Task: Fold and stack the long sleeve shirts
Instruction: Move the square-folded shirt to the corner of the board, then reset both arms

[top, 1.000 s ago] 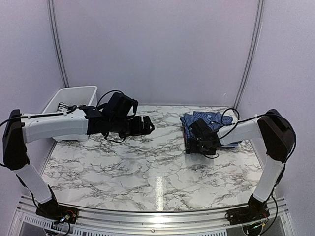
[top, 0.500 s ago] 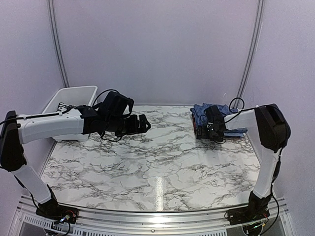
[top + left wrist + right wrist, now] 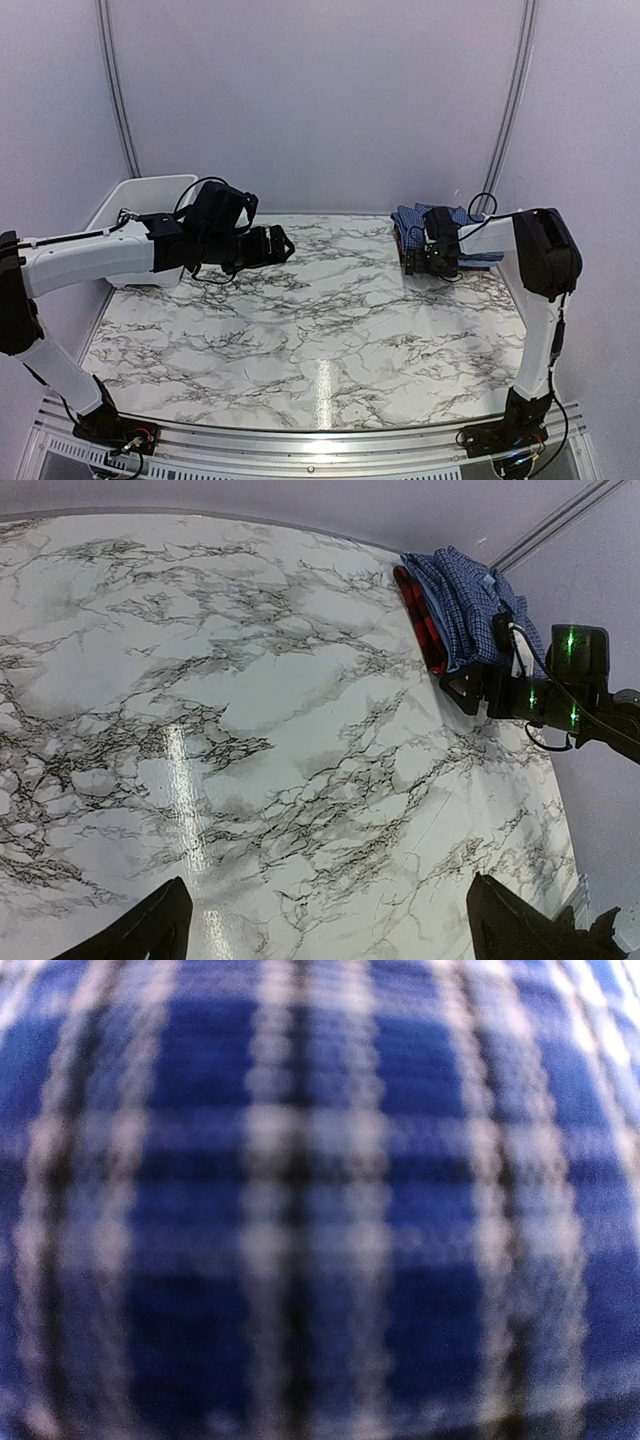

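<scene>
Both wide: right claw [image 3: 415, 262] against dark blue shirt [image 3: 460, 600], left claw [image 3: 281, 243] well apart.

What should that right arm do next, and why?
Probably draw the right claw back a little from the dark blue checked shirt: the claw is pressed right against it, and its own camera sees only blurred cloth.

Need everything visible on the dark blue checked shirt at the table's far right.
The dark blue fine-check cloth shirt lies folded into a compact, slightly rumpled bundle at the far right corner of the marble-patterned tabletop. It rests on a red checked cloth whose edge shows beneath it. The right end effector is right against the bundle's near end; that wrist view shows only blurred check.
</scene>
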